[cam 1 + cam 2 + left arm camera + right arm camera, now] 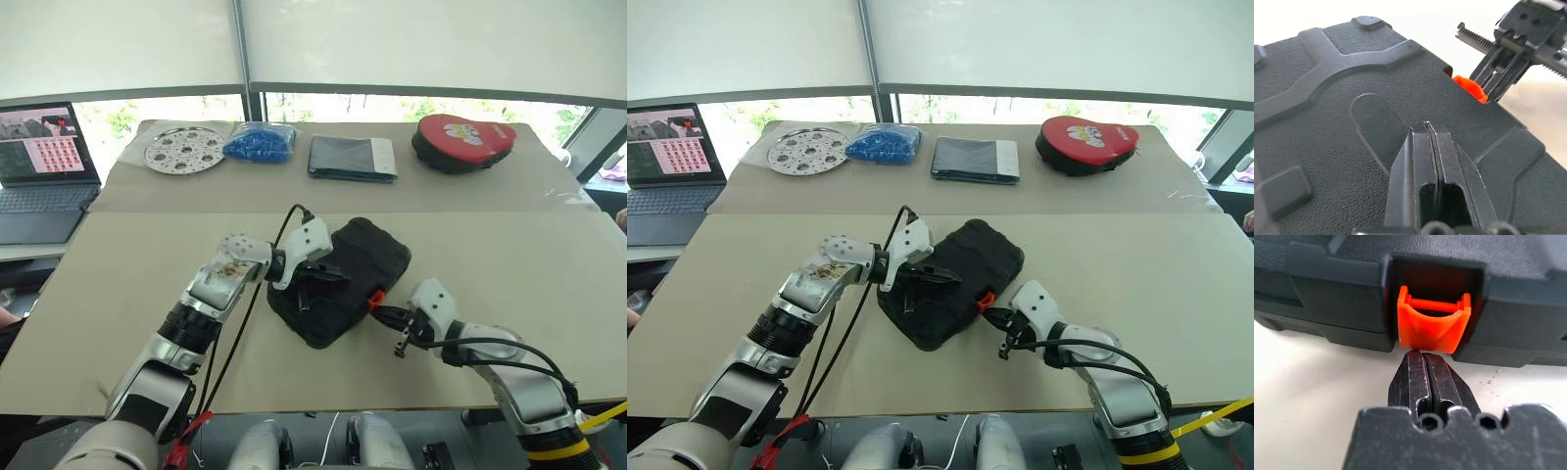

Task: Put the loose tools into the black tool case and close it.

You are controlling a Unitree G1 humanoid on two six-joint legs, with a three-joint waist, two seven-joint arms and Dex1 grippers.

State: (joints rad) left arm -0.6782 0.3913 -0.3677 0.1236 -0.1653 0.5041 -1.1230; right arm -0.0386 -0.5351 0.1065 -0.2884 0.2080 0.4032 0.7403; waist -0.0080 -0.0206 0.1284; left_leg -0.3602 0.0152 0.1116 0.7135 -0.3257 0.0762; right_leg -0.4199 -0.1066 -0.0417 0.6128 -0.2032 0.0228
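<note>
The black tool case (343, 279) lies lid-up on the tabletop (127, 274), no loose tools beside it; left tool (1431, 128) clenched atop its lid, right tool (1423, 355) clenched empty at its orange latch (1433, 326), seemingly unfastened

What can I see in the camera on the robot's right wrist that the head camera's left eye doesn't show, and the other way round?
Right wrist view: the orange latch from close by, with its bar and the recess it sits in, shut fingertips just under it.
Left eye view: the left gripper resting on the lid, plus a laptop, a perforated disc, a blue bag, a dark folder and a red pouch.
Both: the closed black tool case, the right gripper and the table.
</note>
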